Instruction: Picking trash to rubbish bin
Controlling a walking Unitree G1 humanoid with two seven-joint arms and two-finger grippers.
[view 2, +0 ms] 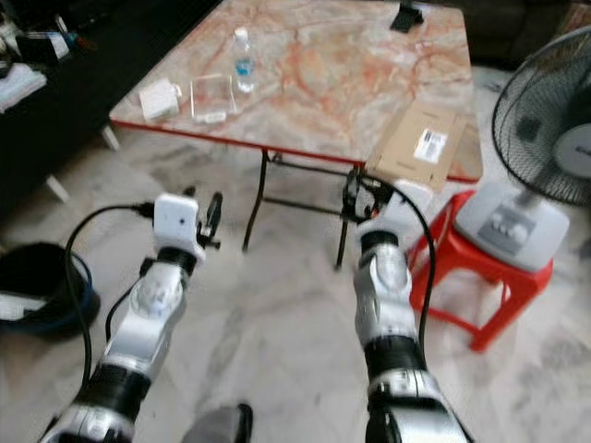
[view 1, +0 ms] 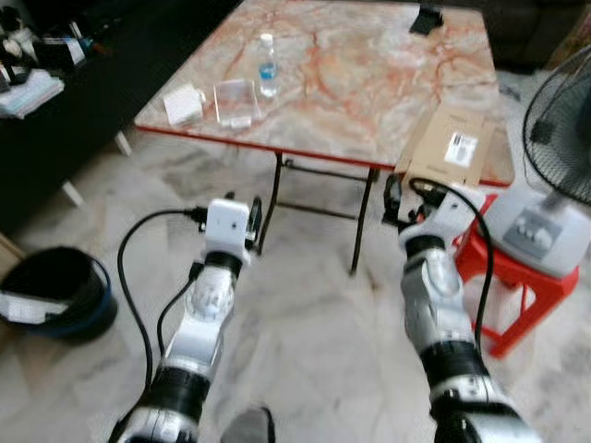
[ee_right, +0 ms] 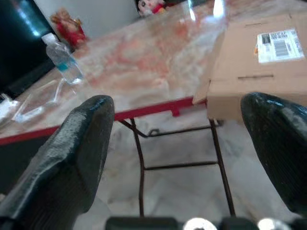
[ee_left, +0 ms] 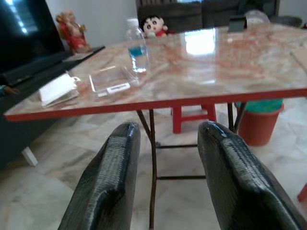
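Note:
On the marble table [view 1: 369, 74], a small plastic water bottle [view 1: 268, 65] stands near the left edge. Beside it lie a clear plastic container [view 1: 236, 101] and a white packet [view 1: 184, 105]. A flat cardboard box [view 1: 450, 143] overhangs the table's near right corner. My left gripper [view 1: 255, 216] is open and empty, held in front of the table's near edge, facing the bottle [ee_left: 136, 51]. My right gripper [view 1: 394, 198] is open wide and empty, just in front of the cardboard box [ee_right: 259, 62]. A black rubbish bin [view 1: 55, 291] sits on the floor to my left.
A standing fan [view 1: 563, 120] rests on a red plastic stool [view 1: 517, 286] to the right of the table. Dark furniture with clutter [view 1: 37, 65] lines the left side. A small black object [view 1: 427, 18] lies at the table's far edge. Marble floor lies beneath me.

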